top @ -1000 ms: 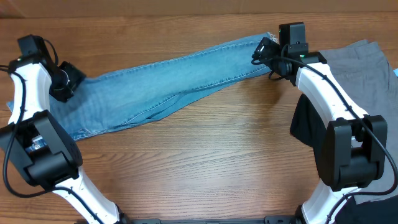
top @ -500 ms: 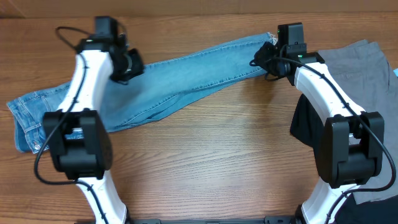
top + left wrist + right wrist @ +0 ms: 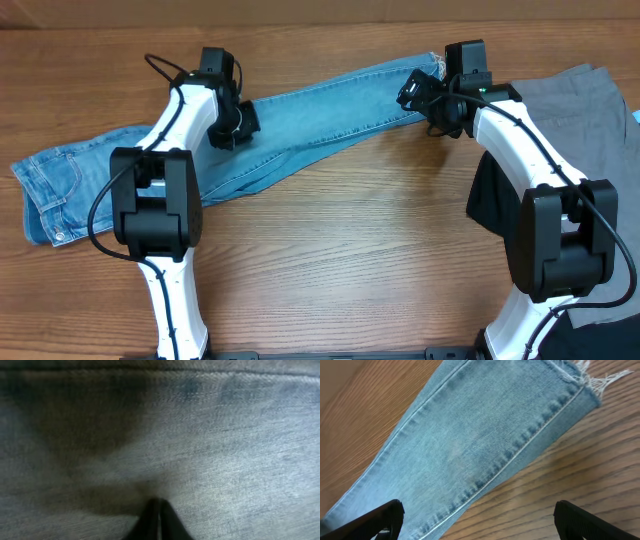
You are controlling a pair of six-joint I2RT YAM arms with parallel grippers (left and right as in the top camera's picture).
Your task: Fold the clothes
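The light blue jeans [image 3: 320, 105] lie flat across the table, waist at the left [image 3: 50, 195] and frayed hem at the upper right [image 3: 432, 68]. My left gripper [image 3: 236, 126] is down on the leg near the thigh. In the left wrist view denim [image 3: 225, 435] fills the frame, and the left gripper [image 3: 158, 510] is shut with cloth puckering toward its tips. My right gripper [image 3: 418, 96] hovers by the hem end. In the right wrist view the right gripper [image 3: 480, 522] is open, its fingers [image 3: 380, 517] straddling the leg's seam edge [image 3: 520, 445] and bare wood, holding nothing.
A grey garment [image 3: 580, 110] lies at the right behind the right arm. A black garment [image 3: 490, 200] sits below it, beside the arm's base. The wooden table [image 3: 350, 250] stretches out in front of the jeans.
My left arm swung from the waist end at the far left to the middle of the leg, and its gripper closed there. The right gripper stayed at the hem.
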